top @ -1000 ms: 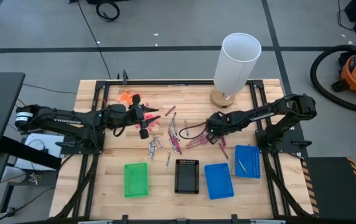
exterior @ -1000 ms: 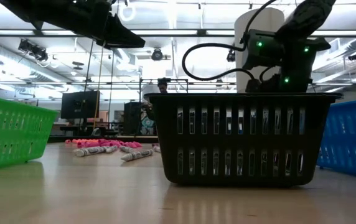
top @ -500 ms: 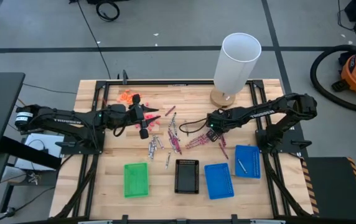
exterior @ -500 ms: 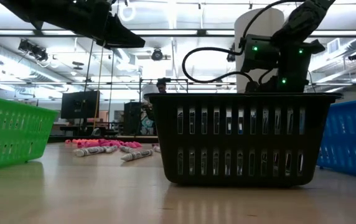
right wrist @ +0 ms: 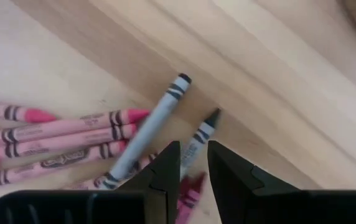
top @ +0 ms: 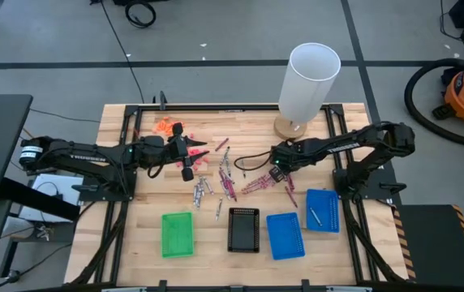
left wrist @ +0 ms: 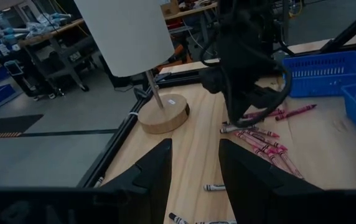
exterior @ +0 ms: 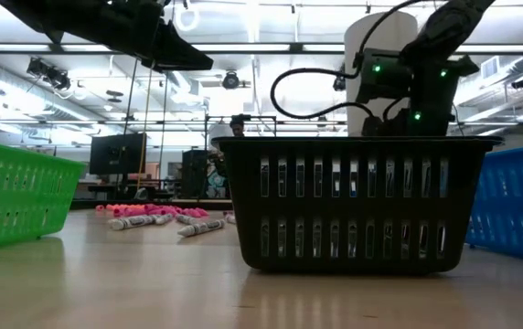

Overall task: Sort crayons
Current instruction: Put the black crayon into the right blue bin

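High view: the right pincer (top: 276, 169) has drawn back slightly from its position a second ago and now hangs over the pink crayons (top: 256, 186) scattered mid-surface (top: 135, 235), while the left pincer (top: 190, 156) remains unmoved near the upper left. Low view: the black basket (exterior: 353, 206) fills the foreground, with crayons (exterior: 156, 219) lying behind it. Right wrist view: the fingers (right wrist: 165, 171) stand narrowly parted around a grey crayon (right wrist: 196, 140), whether gripped cannot be told; left wrist view: its fingers (left wrist: 156, 168) are spread, empty.
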`<state>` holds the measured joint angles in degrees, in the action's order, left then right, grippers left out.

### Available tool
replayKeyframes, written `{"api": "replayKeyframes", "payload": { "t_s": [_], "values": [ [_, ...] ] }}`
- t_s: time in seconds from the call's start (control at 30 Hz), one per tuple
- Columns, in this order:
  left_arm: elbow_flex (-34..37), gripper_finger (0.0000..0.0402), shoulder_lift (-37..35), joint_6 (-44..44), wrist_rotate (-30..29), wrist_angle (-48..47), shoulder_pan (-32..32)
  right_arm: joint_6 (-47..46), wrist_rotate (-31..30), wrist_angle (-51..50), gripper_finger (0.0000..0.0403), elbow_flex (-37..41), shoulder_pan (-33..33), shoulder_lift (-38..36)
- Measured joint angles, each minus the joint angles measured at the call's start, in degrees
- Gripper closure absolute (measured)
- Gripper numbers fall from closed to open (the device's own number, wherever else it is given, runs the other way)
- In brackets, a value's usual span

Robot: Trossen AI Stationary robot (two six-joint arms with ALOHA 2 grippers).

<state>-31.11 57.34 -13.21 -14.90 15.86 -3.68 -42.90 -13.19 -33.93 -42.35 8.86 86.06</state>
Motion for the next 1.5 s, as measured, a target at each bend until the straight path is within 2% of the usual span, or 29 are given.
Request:
{"api": "replayKeyframes", "payload": {
  "t_s": [0.47, 0.8, 0.93, 1.3, 1.5],
  "values": [
    [0.0, 0.0257, 0.0, 0.1, 0.0, -0.4, 0.0, 0.9, 1.1, 1.5, 0.0315, 0.0, 2.7, 2.9],
    [0.0, 0.0257, 0.0, 0.1, 0.0, -0.7, 0.0, 3.0, 1.9, 4.2, 0.0377, 0.1, 2.8, 2.9],
    [0.0, 0.0257, 0.0, 0.1, 0.0, -0.8, 0.0, 4.0, 2.6, 4.8, 0.0379, 0.0, 2.8, 2.5],
    [0.0, 0.0257, 0.0, 0.2, 0.0, -0.8, 0.0, 7.2, 2.4, 2.2, 0.0370, -5.5, 1.6, -4.1],
    [0.0, 0.0257, 0.0, 0.6, 0.0, -1.3, 0.0, 4.1, 4.6, 0.4, 0.0369, -5.9, -1.8, -10.8]
  ]
}}
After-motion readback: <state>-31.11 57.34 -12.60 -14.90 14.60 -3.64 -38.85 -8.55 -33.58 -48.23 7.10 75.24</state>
